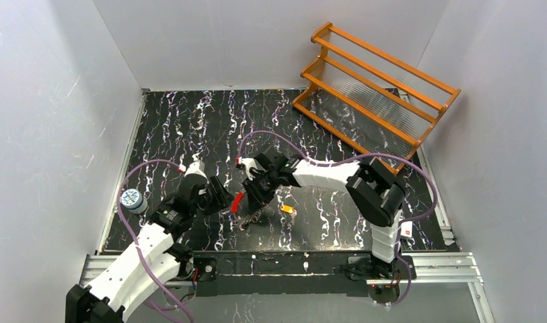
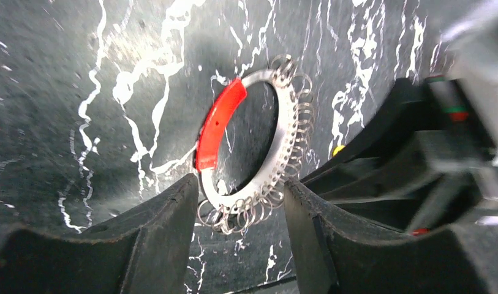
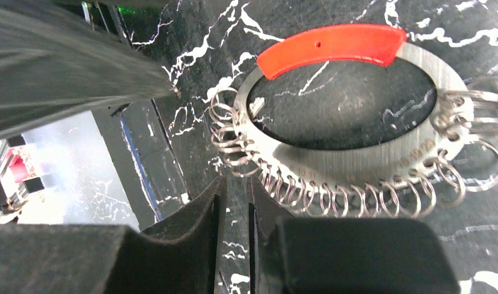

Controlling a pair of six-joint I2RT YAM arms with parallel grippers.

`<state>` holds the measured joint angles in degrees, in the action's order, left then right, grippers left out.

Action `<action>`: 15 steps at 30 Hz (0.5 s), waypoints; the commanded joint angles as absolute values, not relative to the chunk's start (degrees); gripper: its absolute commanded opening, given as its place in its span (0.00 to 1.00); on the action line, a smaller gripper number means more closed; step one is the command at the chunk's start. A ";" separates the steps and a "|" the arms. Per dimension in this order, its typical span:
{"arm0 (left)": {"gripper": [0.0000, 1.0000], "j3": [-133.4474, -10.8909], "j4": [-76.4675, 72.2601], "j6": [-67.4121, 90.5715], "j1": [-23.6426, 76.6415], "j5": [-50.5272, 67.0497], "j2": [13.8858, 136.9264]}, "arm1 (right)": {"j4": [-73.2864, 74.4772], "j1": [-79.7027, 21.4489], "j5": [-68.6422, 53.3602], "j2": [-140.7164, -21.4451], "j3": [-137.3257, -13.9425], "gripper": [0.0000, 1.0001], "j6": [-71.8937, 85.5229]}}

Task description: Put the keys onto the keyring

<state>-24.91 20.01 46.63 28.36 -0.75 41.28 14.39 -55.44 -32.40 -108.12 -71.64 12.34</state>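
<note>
Near edge: a metal rail (image 1: 290, 262) runs along the front of the table (image 1: 190, 128), with both arm bases on it; a small red and white piece (image 1: 406, 232) sits beside the right arm's base
Left arm: the left arm (image 1: 142, 249) reaches up from the near left corner toward the middle of the table
Left claw: the left claw (image 2: 240, 191) has its two dark fingers (image 2: 160, 239) part open just short of the keyring, touching neither the flat band nor the small rings
Keyring: the keyring (image 2: 286, 125) is a flat silvery band with a red section (image 3: 329, 48), in the front middle of the table between the two claws; whether it rests on the table or is lifted I cannot tell
Small rings: many small rings (image 3: 356, 199) of thin wire hang in a row along the band's outer edge
Right claw: the right claw (image 3: 234, 197) points at the keyring from the other side, its jaws nearly together with a thin slit between them; the tips are right at the row of small rings, and I cannot tell whether they pinch one
Brass key: the brass key (image 1: 287, 210) lies on the table just right of the claws, apart from the keyring
Left side: a blue and white roll (image 1: 131, 200) stands near the table's left edge
Far right: an orange rack (image 1: 375, 87) stands in the far right corner, well apart from the arms
</note>
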 commanded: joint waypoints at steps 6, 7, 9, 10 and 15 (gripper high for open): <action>0.53 -25.67 24.82 44.74 28.57 -9.99 32.08 | 14.12 -58.16 -37.46 -113.90 -77.25 0.24 11.34; 0.53 -25.10 24.34 44.96 28.62 -9.46 31.88 | 13.71 -58.31 -37.42 -113.90 -76.93 0.24 11.34; 0.53 -24.29 23.53 45.32 28.61 -8.44 31.87 | 12.90 -58.59 -36.98 -113.74 -76.74 0.24 11.40; 0.53 -23.92 23.04 45.28 28.64 -7.84 32.08 | 12.46 -58.74 -36.66 -113.73 -76.80 0.24 11.37; 0.53 -23.29 21.91 44.93 28.61 -6.48 32.86 | 11.50 -59.21 -34.93 -113.65 -78.21 0.26 11.29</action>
<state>-23.70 22.39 45.15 28.36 -7.01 32.49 13.89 -58.92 -35.31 -114.06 -75.20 11.84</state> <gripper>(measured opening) 0.525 0.253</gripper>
